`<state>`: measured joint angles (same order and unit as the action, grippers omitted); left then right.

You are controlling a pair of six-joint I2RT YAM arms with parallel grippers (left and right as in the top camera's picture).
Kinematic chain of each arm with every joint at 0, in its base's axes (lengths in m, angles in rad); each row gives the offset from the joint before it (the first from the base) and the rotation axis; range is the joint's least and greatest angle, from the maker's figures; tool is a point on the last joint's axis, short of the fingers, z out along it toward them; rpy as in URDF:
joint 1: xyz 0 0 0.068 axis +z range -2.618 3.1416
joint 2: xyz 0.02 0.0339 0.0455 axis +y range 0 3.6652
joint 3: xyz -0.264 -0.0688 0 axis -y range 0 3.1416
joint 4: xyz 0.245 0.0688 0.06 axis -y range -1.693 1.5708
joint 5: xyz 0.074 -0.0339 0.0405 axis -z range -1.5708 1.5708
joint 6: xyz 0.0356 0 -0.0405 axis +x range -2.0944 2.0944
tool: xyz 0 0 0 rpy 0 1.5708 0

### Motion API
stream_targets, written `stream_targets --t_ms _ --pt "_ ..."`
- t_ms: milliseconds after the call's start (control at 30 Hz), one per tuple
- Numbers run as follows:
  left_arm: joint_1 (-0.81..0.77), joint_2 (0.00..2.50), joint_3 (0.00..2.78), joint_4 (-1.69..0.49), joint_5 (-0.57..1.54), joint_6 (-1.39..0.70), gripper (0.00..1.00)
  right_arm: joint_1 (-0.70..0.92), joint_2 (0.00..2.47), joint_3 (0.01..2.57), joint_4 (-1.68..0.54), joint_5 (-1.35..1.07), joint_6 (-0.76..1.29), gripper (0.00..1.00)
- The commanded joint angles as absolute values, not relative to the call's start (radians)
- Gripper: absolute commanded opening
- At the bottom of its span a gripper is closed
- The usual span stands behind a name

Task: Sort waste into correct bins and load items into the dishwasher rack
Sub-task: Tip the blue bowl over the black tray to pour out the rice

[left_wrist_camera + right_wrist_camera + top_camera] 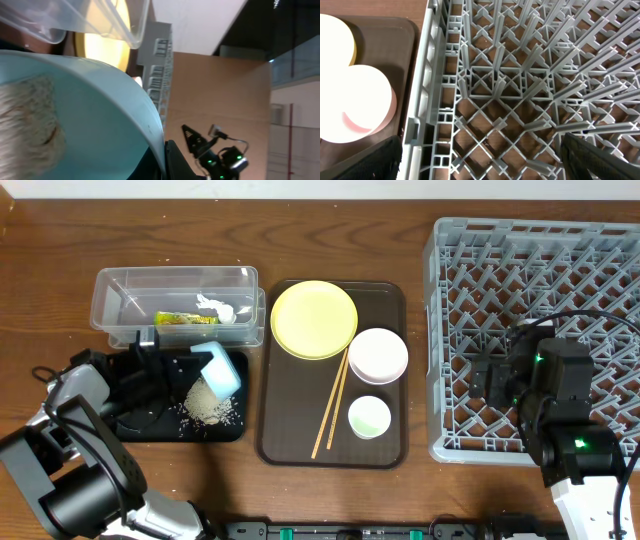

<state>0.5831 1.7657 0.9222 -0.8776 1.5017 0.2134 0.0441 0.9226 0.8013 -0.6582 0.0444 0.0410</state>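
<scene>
Light blue bowl point(90, 115) blurred, cropped left and bottom; right fingers point(600, 160) cut by bottom edge; pink bowl point(355, 105) left of them cropped.

The large square grey rack point(470, 270) at the right was matt moulded plastic, the clear rectangular tub point(125, 295) at far left glossy plastic, the light blue bowl point(220, 372) smooth with a sheen, the two chopsticks point(331, 405) bare wood, the brown table point(60, 230) grained wood.

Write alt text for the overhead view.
The left end effector holds a light blue bowl tilted over the black tray with rice scraps. The brown tray carries a yellow plate, pink bowl, cup and chopsticks; the right end effector is open above the grey rack.
</scene>
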Motion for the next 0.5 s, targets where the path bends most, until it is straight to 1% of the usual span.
stream_targets --t_ms 0,333,467 --pt "0.591 1.769 0.92 -0.885 1.573 0.173 0.06 0.031 0.921 0.822 -0.659 0.044 0.047 0.99" --pt "0.591 1.769 0.92 -0.893 1.573 -0.057 0.06 0.031 0.921 0.822 -0.667 0.044 0.047 0.99" --pt "0.592 1.769 0.92 -0.893 1.573 -0.105 0.06 0.031 0.921 0.822 -0.667 0.044 0.047 0.99"
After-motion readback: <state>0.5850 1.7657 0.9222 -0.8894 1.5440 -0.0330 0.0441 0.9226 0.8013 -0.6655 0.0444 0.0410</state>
